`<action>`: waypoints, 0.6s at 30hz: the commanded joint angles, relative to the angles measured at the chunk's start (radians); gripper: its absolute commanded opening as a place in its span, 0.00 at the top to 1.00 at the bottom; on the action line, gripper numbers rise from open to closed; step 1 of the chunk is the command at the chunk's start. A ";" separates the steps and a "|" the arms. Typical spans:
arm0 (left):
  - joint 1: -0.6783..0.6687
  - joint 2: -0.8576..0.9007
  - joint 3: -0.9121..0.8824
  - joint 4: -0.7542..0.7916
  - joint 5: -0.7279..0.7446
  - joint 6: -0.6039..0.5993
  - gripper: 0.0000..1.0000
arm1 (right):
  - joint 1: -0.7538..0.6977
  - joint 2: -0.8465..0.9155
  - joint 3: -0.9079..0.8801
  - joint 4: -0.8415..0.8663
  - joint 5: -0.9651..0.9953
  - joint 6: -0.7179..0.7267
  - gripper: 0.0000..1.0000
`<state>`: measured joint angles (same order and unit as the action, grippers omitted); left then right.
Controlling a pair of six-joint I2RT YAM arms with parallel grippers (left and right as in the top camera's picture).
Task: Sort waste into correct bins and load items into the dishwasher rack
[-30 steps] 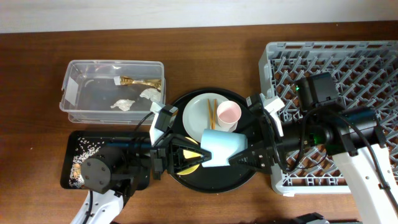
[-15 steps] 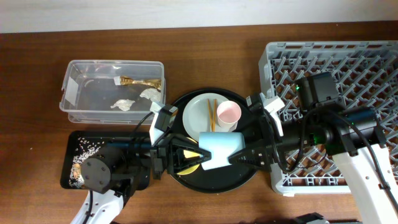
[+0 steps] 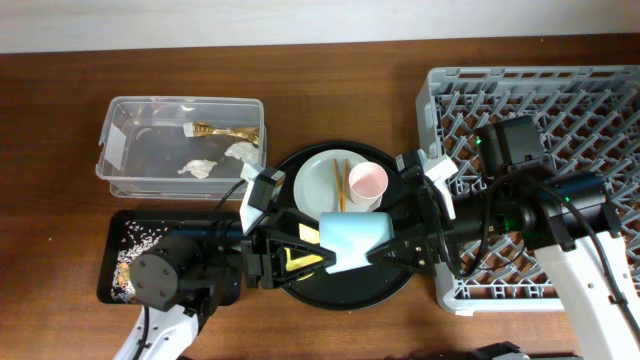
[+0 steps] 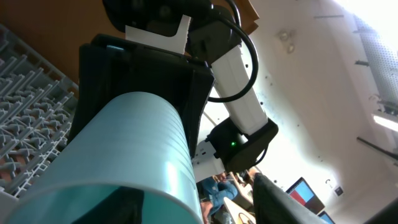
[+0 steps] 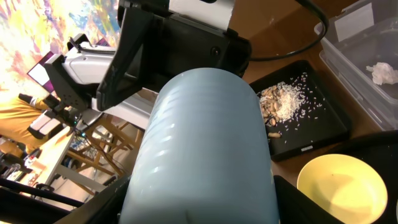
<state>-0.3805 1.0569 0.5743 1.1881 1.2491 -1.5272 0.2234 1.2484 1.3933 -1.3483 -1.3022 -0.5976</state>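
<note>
The light blue cup [image 3: 355, 240] lies on its side above the round black tray, held between the two arms. My right gripper [image 3: 392, 248] is closing on it, with its fingers [image 5: 99, 205] on both sides of the cup's body [image 5: 205, 143]. My left gripper [image 3: 305, 255] is open at the cup's mouth. One of its fingers [image 4: 127, 205] is inside the cup [image 4: 130, 143], and the other [image 4: 280, 199] stands well off the outer wall. The yellow bowl [image 3: 298, 262] sits under the left fingers. The pink cup [image 3: 367, 183] and the chopsticks [image 3: 341, 183] rest on the pale plate [image 3: 318, 180].
The grey dishwasher rack [image 3: 540, 90] fills the right side. At the back left, the clear tub [image 3: 110, 150] holds gold foil [image 3: 215, 130] and tissue wads [image 3: 197, 168]. The black rectangular tray [image 3: 135, 222] at the front left holds rice and scraps [image 5: 283, 102]. The round black tray [image 3: 385, 285] lies in the middle.
My left gripper's fingers have spread apart and let go of the blue cup's rim. My right gripper is still closing on the cup, which has barely moved.
</note>
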 commanded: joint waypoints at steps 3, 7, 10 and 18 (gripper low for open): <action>-0.003 -0.002 0.020 0.005 -0.006 0.026 0.37 | 0.005 0.002 0.011 0.009 0.024 0.011 0.41; -0.003 -0.002 0.020 0.005 -0.006 0.026 0.36 | 0.003 0.002 0.011 0.074 0.075 0.119 0.42; -0.003 -0.002 0.020 0.005 -0.006 0.026 0.36 | 0.003 0.002 0.011 0.143 0.163 0.237 0.42; -0.003 -0.002 0.020 0.005 -0.006 0.041 0.35 | 0.003 0.002 0.011 0.212 0.415 0.407 0.45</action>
<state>-0.3737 1.0725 0.5743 1.1725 1.2362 -1.5028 0.2314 1.2423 1.3941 -1.1511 -1.1221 -0.2722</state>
